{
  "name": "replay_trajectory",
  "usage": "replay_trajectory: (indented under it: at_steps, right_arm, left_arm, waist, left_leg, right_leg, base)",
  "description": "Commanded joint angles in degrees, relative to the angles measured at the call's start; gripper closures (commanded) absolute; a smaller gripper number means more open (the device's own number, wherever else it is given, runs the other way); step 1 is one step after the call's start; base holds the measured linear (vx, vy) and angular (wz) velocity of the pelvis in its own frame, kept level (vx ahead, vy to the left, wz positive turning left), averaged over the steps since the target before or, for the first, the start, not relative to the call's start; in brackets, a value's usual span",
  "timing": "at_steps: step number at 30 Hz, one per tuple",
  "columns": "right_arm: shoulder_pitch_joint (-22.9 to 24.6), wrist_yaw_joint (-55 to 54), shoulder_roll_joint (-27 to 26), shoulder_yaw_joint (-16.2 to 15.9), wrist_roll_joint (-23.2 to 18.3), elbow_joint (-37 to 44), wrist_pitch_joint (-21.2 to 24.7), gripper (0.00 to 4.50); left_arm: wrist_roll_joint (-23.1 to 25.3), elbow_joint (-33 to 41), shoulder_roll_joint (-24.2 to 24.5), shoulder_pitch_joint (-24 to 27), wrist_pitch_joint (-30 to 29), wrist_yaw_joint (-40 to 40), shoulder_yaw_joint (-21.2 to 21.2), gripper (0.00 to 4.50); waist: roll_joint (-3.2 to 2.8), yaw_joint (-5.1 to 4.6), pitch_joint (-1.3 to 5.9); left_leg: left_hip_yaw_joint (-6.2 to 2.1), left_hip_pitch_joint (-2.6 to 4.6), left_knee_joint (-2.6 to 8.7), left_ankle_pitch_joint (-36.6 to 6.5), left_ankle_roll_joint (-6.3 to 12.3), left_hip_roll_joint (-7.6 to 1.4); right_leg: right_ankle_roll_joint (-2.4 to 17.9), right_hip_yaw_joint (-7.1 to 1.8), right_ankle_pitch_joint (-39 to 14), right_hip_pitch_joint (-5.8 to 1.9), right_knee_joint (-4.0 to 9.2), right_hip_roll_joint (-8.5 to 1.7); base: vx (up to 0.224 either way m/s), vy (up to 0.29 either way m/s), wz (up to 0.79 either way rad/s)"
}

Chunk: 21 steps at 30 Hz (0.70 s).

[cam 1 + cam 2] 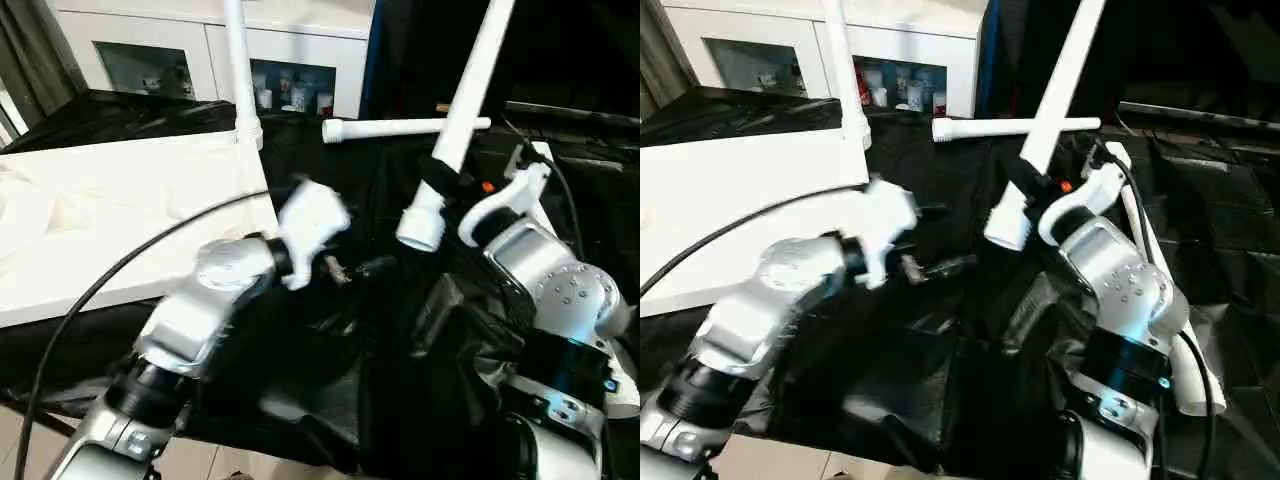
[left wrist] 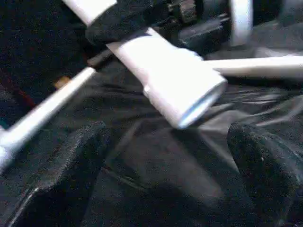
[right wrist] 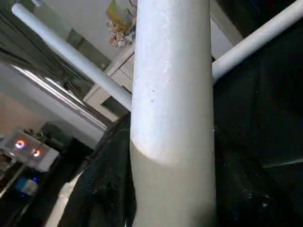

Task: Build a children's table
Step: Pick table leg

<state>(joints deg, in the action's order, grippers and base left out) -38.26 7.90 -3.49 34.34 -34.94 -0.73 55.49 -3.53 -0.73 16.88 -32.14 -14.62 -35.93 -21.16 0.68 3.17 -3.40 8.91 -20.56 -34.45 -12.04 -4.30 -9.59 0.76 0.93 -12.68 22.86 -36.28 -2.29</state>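
right gripper [image 1: 437, 180] clamps leg [image 1: 462, 110] | left gripper [image 1: 930, 240] spread | cabinet [image 1: 290, 60]: small items, perhaps

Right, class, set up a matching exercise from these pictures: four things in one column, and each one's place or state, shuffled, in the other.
Things:
1. Left pincer
2. Right pincer
3. Leg at the table top's corner
4. Loose leg beyond the pincers

States:
A. Lies flat on the black sheet
B. Open, holding nothing
C. Stands upright
D. Shut on a tilted leg

Pairs: 1-B, 2-D, 3-C, 4-A
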Motion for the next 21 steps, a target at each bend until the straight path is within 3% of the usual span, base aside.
replay_trajectory:
  at_steps: [1,10,16,21]
  right_arm:
    - [-1.0,-1.0,0.3,0.7,-1.8,-0.1,-0.3,2.61]
    - [-1.2,-3.1,-2.2,-0.2,-4.0,0.9,0.8,2.61]
    - [-1.6,-5.1,-3.8,-0.7,-6.1,1.2,1.0,2.61]
    - [-1.5,-5.5,-4.0,-1.2,-6.5,1.3,1.2,2.61]
  left_arm:
    - [1.4,-0.9,-0.5,-0.6,1.5,0.8,-0.8,0.00]
    - [5.8,-7.3,-3.2,-0.9,5.6,5.7,-1.8,0.00]
    - [7.8,-12.7,-5.3,-2.2,9.1,9.8,-0.2,0.00]
    - [7.3,-14.5,-6.7,-2.9,11.0,12.6,2.4,0.37]
  waist:
    - [0.21,-0.06,4.18]
    - [0.37,-0.11,4.34]
    - [0.49,0.04,4.31]
    - [0.68,0.19,4.36]
  left_leg:
    - [-0.16,0.18,3.53,3.7,0.06,-2.36]
    - [-0.08,0.07,3.36,4.0,0.86,-2.22]
    - [-0.07,0.15,3.37,4.2,1.01,-2.31]
    - [-0.06,0.13,3.33,4.3,1.64,-2.35]
  right_leg:
    - [10.8,-2.59,8.9,-4.25,3.03,-4.43]
    - [11.5,-2.62,9.7,-4.29,2.94,-4.43]
    - [11.6,-2.58,9.4,-4.16,2.91,-4.45]
    - [11.7,-2.61,9.7,-4.18,2.85,-4.56]
  base:
    - [0.000,0.000,0.00]
    - [0.000,0.000,0.00]
    - [0.000,0.000,0.00]
    - [0.000,0.000,0.00]
